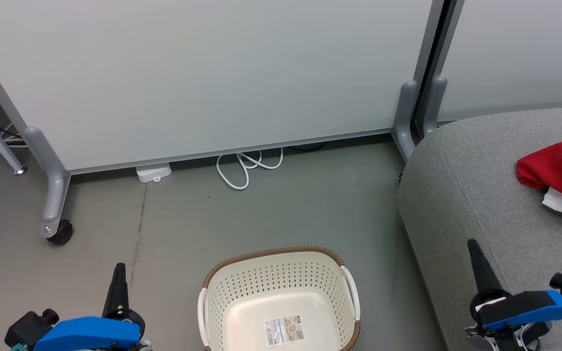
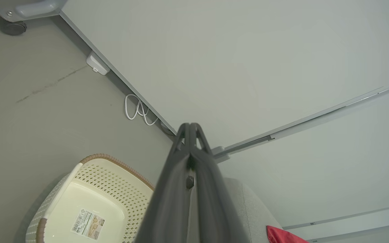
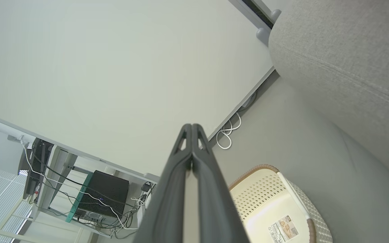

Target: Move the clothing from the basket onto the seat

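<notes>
The cream perforated basket with a brown rim stands on the floor at the bottom centre, nothing in it but a label sticker; it shows too in the left wrist view and the right wrist view. Red clothing with white trim lies on the grey seat at the right edge, and a red corner peeks into the left wrist view. My left gripper is shut and holds nothing, left of the basket. My right gripper is shut, bare, over the seat's front edge.
A pale partition wall on grey wheeled feet stands behind the basket. A white cable loop and a white box lie at its base. A desk with cables and a dark box appears in the right wrist view.
</notes>
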### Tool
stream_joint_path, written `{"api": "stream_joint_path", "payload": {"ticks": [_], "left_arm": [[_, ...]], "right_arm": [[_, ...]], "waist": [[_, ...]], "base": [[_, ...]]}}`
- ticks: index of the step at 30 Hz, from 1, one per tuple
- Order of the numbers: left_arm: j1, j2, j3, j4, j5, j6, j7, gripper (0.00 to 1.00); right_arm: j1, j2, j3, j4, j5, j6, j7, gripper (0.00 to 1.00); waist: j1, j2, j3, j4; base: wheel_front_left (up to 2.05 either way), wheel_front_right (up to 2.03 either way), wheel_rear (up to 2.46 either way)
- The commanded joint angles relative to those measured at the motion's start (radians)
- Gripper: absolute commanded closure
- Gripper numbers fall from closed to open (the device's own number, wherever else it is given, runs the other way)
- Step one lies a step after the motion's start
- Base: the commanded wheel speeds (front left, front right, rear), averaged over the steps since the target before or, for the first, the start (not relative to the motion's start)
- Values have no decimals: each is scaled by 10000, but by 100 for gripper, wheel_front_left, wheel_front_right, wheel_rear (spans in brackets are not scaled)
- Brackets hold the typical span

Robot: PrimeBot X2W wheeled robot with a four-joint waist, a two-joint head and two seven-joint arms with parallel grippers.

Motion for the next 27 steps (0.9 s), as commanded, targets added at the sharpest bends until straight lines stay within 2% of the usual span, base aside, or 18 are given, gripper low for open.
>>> {"api": "stream_joint_path", "payload": {"ticks": [1,27], "left_arm": [[-291,27,86,-153,-164,-16,27,100],[-556,-39,484,-407,-2454,-23,713,100]], "right_arm": [[-191,-4,-31,-161,219,3,54,100],[-227,4,-222,-333,2926,3,469,100]], "waist": [[-1,-1,1,-1],[-1,-1,33,-53]], "base": [[0,0,0],[0,0,0]]}}
